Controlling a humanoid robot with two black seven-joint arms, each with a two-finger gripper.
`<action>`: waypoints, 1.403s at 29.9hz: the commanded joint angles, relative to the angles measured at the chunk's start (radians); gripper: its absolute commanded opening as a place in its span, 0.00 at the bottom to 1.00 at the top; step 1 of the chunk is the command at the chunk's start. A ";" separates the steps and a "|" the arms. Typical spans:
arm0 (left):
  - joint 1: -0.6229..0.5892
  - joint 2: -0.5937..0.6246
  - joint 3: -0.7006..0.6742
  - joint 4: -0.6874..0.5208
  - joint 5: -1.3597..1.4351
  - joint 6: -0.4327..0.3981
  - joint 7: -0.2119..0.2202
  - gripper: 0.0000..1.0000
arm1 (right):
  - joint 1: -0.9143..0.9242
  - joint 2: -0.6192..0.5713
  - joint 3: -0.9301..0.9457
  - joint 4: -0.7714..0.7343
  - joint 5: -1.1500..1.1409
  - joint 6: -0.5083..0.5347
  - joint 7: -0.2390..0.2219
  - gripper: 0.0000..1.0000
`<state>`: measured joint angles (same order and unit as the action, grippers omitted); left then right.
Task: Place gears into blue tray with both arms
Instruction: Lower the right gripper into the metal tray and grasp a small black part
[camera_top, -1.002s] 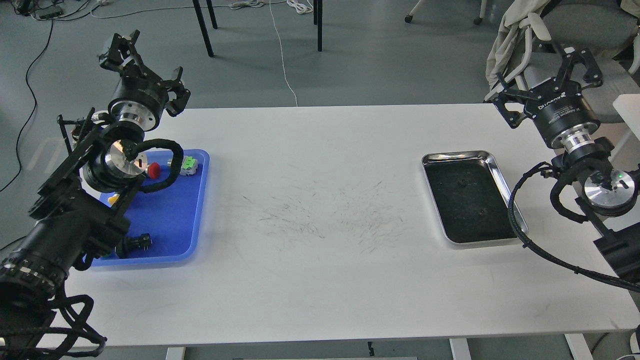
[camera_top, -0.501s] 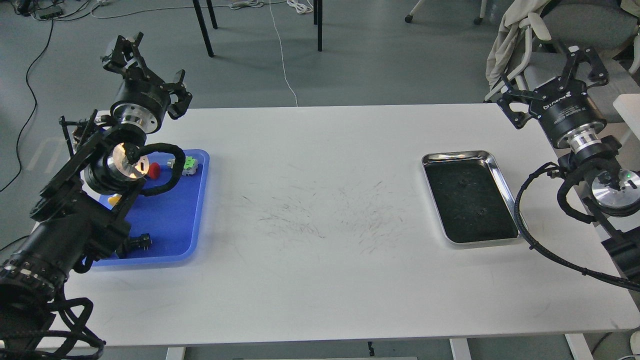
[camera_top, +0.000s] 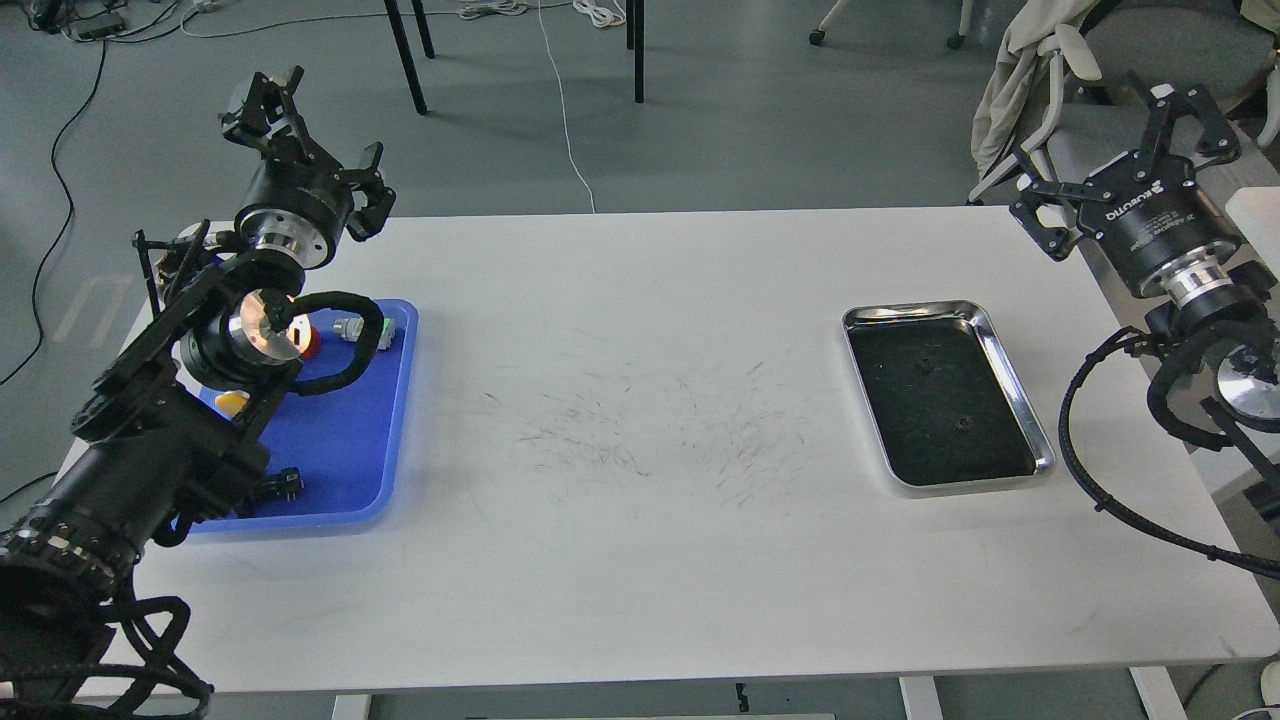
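Two tiny black gears, one (camera_top: 925, 368) behind the other (camera_top: 962, 424), lie on the black lining of a shiny steel tray (camera_top: 1003, 345) at the table's right. The blue tray (camera_top: 345, 440) sits at the left, partly covered by my left arm. My left gripper (camera_top: 315, 145) hangs above the table's far left corner, behind the blue tray, open and empty. My right gripper (camera_top: 1115, 160) is raised beyond the far right corner, up and to the right of the steel tray, also open and empty.
In the blue tray lie push-button switches: a red-capped one (camera_top: 308, 342), a green one (camera_top: 385, 335), a yellow one (camera_top: 232, 402) and a black one (camera_top: 285, 484). The white table (camera_top: 640, 560) is scuffed at its middle. A cloth-draped chair (camera_top: 1030, 70) stands behind the right arm.
The right gripper has drifted right and up, farther from the steel tray. The left gripper has shifted slightly right. Both stay open; the gears have not moved.
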<state>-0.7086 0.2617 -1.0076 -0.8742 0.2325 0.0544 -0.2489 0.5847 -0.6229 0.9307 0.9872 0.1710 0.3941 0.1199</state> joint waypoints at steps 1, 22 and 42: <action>-0.002 0.004 0.001 0.000 -0.001 0.001 0.000 0.98 | 0.090 -0.104 -0.157 0.014 -0.027 0.000 -0.008 0.99; 0.021 0.018 0.000 0.003 -0.004 -0.005 -0.013 0.98 | 0.940 -0.037 -1.469 0.114 -0.740 0.034 -0.203 0.99; 0.034 0.018 -0.003 0.004 -0.010 -0.005 -0.047 0.98 | 0.764 0.224 -1.589 -0.229 -0.878 -0.038 -0.200 0.98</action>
<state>-0.6750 0.2793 -1.0088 -0.8695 0.2239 0.0490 -0.2959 1.3836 -0.4279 -0.6584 0.7967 -0.7051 0.3660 -0.0808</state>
